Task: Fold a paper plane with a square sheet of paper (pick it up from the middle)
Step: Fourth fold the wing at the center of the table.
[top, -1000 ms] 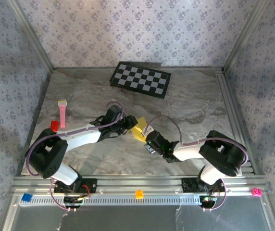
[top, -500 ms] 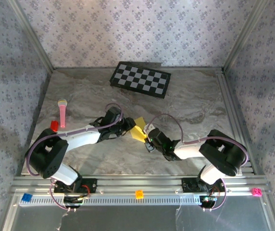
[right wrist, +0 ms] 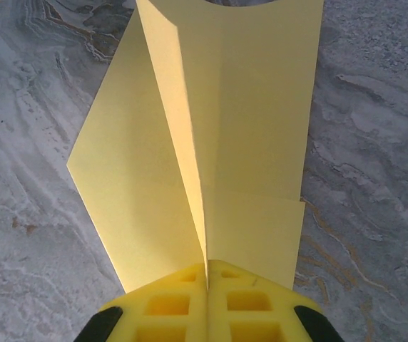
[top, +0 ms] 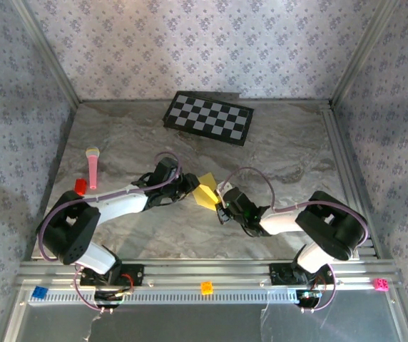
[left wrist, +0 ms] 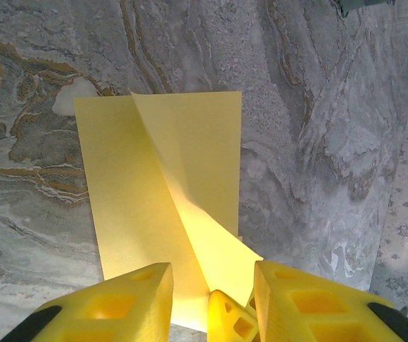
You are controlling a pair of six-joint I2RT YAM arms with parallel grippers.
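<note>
Square sheet of paper (top: 205, 191), plain yellow and partly folded, lies mid-way across the marbled table (top: 289, 157), well nearer than the checkerboard (top: 208, 118), between both arms, with the right claw (right wrist: 207, 267) pinched together on its raised crease and the left claw (left wrist: 211, 285) spread apart at its edge.

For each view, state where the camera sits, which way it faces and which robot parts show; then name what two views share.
Top external: above and behind the bases, looking down at the table, both arms meeting at the yellow paper.
Left wrist: on the left arm, facing down along its yellow fingers onto the paper.
Right wrist: on the right arm, its fingers pinching the paper's raised crease.
Shared: both wrist views show that paper, from opposite ends.
</note>
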